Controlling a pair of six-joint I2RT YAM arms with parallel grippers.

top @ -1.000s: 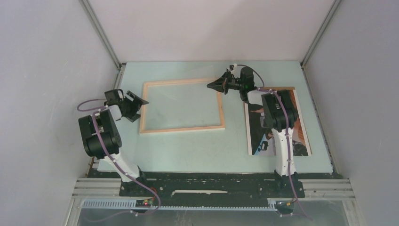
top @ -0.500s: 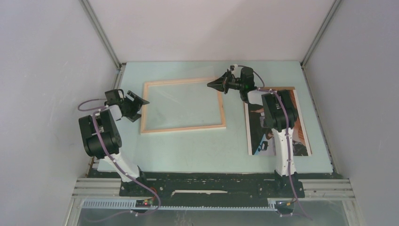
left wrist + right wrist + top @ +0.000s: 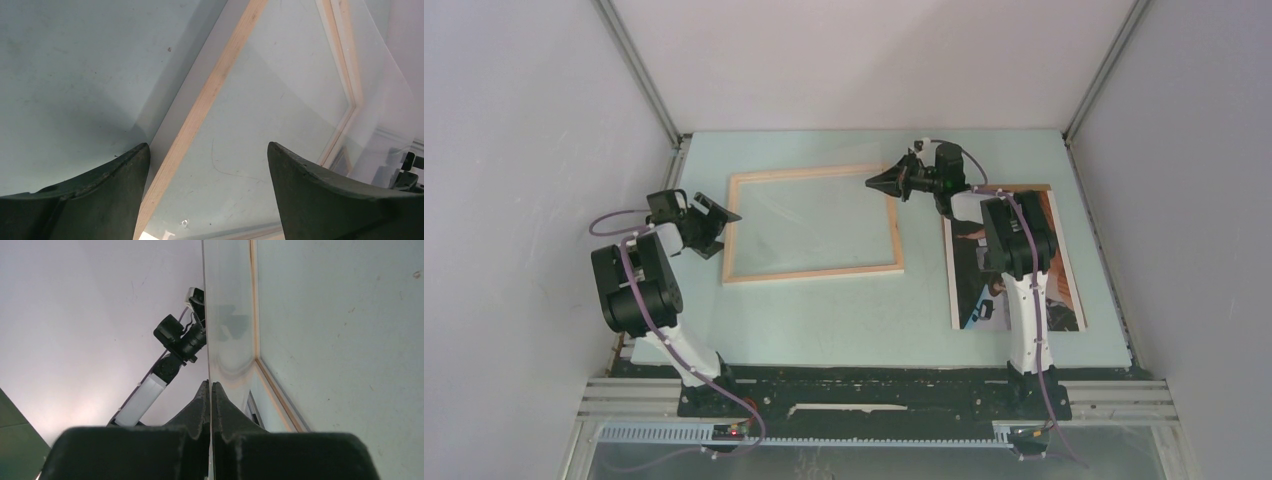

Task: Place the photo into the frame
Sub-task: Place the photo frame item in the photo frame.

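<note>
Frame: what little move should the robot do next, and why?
Probably lift the clear sheet off the frame: the right pincer is shut on its edge, one side is raised, and the photo lies beside the frame, not yet in.

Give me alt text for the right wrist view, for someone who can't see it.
The right tool is shut on the edge of a thin clear pane that runs straight up the picture. At picture right a corner of the pale wood frame lies on the pale green table; at picture left is the left arm.

Robot lab — white-walled enclosure (image 3: pixel 864 60)
</note>
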